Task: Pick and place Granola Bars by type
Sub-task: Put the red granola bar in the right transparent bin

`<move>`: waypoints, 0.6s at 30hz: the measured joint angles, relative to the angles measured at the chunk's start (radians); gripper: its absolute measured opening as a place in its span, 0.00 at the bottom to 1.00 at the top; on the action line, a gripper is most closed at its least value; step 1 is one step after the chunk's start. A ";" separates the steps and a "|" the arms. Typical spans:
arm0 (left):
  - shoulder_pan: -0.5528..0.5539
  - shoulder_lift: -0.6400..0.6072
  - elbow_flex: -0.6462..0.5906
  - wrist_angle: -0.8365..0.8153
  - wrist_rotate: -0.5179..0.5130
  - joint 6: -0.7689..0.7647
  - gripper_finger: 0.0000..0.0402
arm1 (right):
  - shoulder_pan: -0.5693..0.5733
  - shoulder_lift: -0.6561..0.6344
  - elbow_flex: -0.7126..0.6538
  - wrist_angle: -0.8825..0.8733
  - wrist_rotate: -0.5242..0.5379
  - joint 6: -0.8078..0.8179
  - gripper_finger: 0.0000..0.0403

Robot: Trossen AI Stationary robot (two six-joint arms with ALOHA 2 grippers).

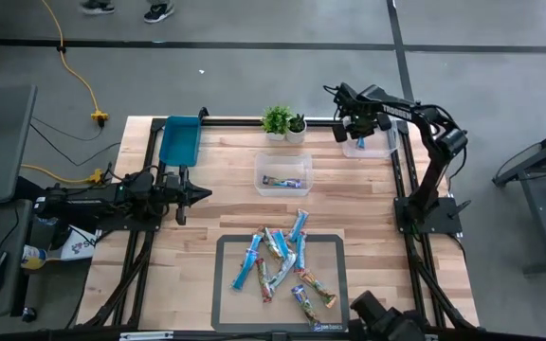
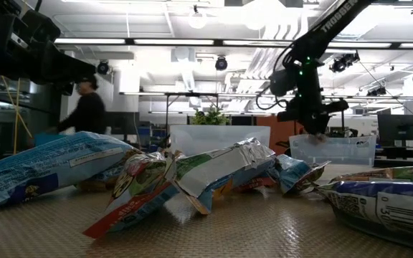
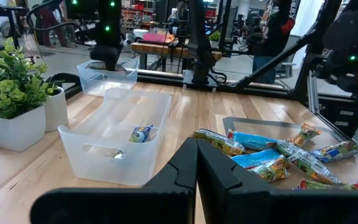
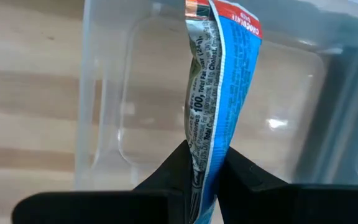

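Note:
Several granola bars, mostly light blue with some green and red, lie heaped on a grey mat near the table's near edge. One more bar lies in the middle clear bin. My right gripper hovers over a second clear bin at the far right corner, shut on a light-blue bar with a red end. My left gripper waits shut and empty at the table's left side, pointing toward the middle bin. My right gripper pinches the light-blue bar near one end between its two fingers, coming from above and pointing down. The bar sticks out sideways from the fingers, lifted clear, with its red end outermost, over the inside of the clear bin.
A blue bin stands at the far left of the table. Two small potted plants sit at the far edge between the bins. Bare wood lies between the mat and the middle bin. A person moves in the room behind.

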 joint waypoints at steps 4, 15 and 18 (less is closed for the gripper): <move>0.000 0.000 0.000 0.000 0.000 0.000 0.00 | -0.008 0.000 -0.022 0.056 -0.008 -0.003 0.12; 0.000 0.000 0.000 0.000 0.000 0.000 0.00 | -0.008 0.000 -0.027 0.107 -0.002 -0.040 0.29; 0.000 0.000 0.000 0.000 0.000 0.000 0.00 | -0.008 0.000 -0.027 0.112 -0.004 -0.044 0.34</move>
